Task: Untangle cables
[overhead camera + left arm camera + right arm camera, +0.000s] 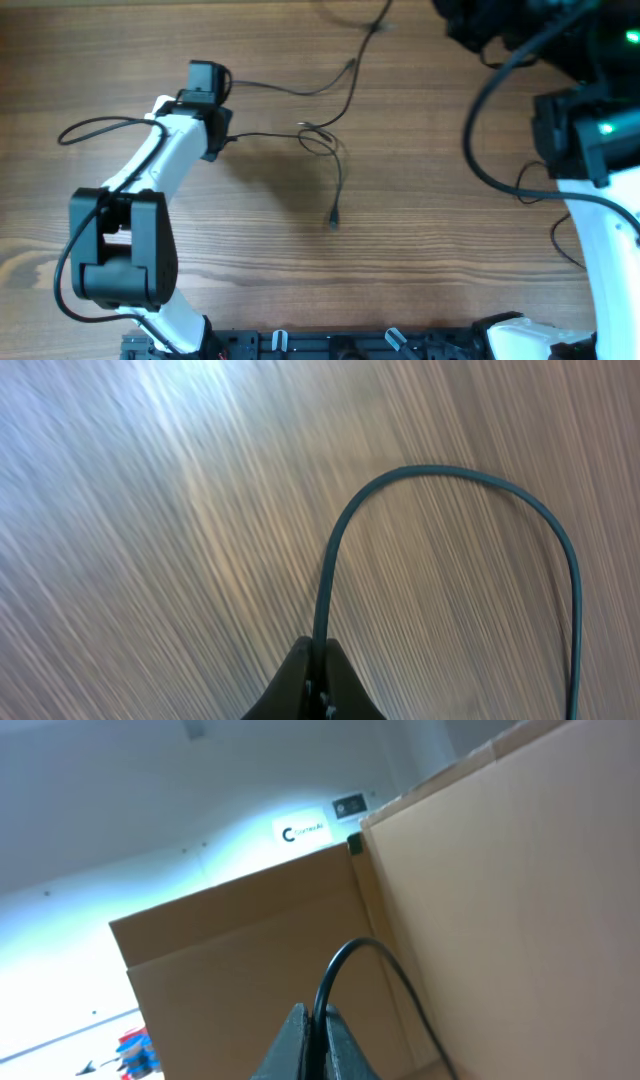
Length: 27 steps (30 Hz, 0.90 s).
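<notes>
Farther from the overhead lens than the right arm, the white-and-black left arm [120, 250] reaches across a wooden table [450, 280]. Its tool, the left gripper [318, 652], has both fingers pressed together, pinching one of the thin black cables [320, 135]. From the left gripper this strand runs to a loose knot near by. Past the knot, farther from the left gripper, a plug end lies on the wood. Another strand leaves by the top edge. The right gripper [318, 1020], facing cardboard boxes [500, 900], likewise pinches a thin black cable.
</notes>
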Tool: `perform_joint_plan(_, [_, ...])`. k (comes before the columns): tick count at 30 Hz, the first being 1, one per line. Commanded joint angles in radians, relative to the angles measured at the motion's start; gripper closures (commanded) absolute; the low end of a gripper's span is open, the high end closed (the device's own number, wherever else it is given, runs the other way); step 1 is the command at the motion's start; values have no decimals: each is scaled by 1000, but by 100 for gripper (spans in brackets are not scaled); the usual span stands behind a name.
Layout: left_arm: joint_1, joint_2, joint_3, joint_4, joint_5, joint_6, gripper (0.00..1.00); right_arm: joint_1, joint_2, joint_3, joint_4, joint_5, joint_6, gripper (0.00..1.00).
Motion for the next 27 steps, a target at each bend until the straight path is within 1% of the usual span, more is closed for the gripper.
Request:
perform_joint_plan(1, [71,0,1,-15,-35,-14,96,-46,-35,11,1,-17,59,96])
perform_joint_plan(5, [110,0,1,-25,-19,-14,96,-60,-39,11,-10,-17,58,96])
perform_joint_plan(7, [120,0,1,-26,17,-14,95,-60,-39,11,-40,-9,50,96])
perform_joint_plan(11, [121,0,1,-26,17,-14,94,-79,-39,11,-109,38,28,96])
perform_joint_plan(14, [121,0,1,-26,18,-14,93,-111,-39,11,-256,137,3,96])
perform_joint_plan(16, [121,0,1,-26,18,-14,93,-129,-34,11,-432,243,-45,96])
perform_joint_plan(21, [121,0,1,-26,18,-14,91,-134,-5,11,-748,412,-151,96])
perform_joint_plan(23, [121,0,1,-26,18,-14,90,-134,22,11,-870,439,-177,96])
perform_joint_plan(27, [121,0,1,-26,18,-14,89,-134,77,11,-1026,439,-261,96])
